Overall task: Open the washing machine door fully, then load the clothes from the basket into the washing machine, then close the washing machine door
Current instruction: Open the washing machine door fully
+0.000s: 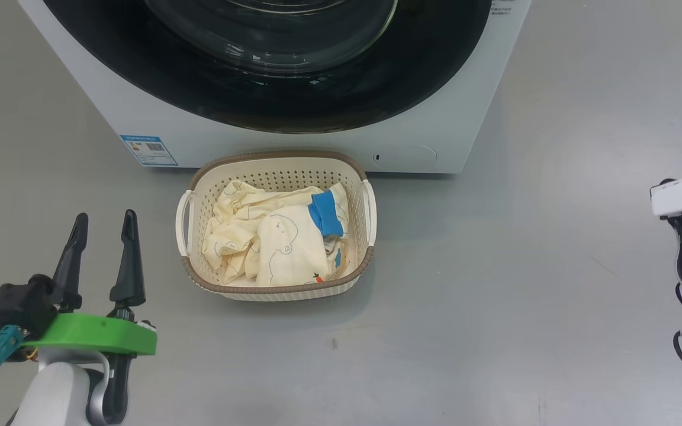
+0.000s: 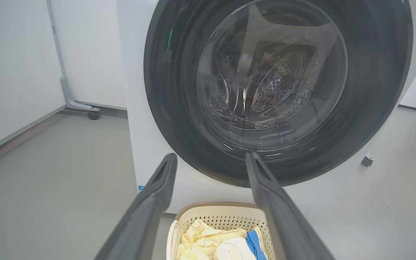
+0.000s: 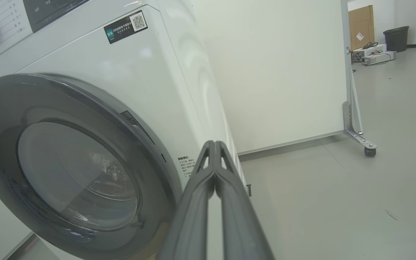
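to begin with the washing machine door [image 2: 276, 83]: shut flat against the washing machine [image 1: 430, 139], so by my judgement no first step done yet. for the right gripper [image 3: 214, 144]: pressed closed on nothing, fingers together, held high at the right side of the machine and pointing past the door's edge. for the left gripper [image 1: 106, 216]: spread wide and empty, low at the left, near the basket [image 1: 276, 158] but apart from it. as for the basket: on the floor just in front of the machine, below the door, with the clothes [image 1: 276, 236] heaped inside. main risk probably here: may brush the basket when swinging the door fully open, or knock it with an arm and spill the garments; impossible to tell the clearance from these views. may also slide off the glossy rim when hooking with closed fingers, since hard to make out a clear handle recess, leaving the door only half open. later, may trap a loose sleeve at the opening when closing. better to check the space above the basket before pulling.
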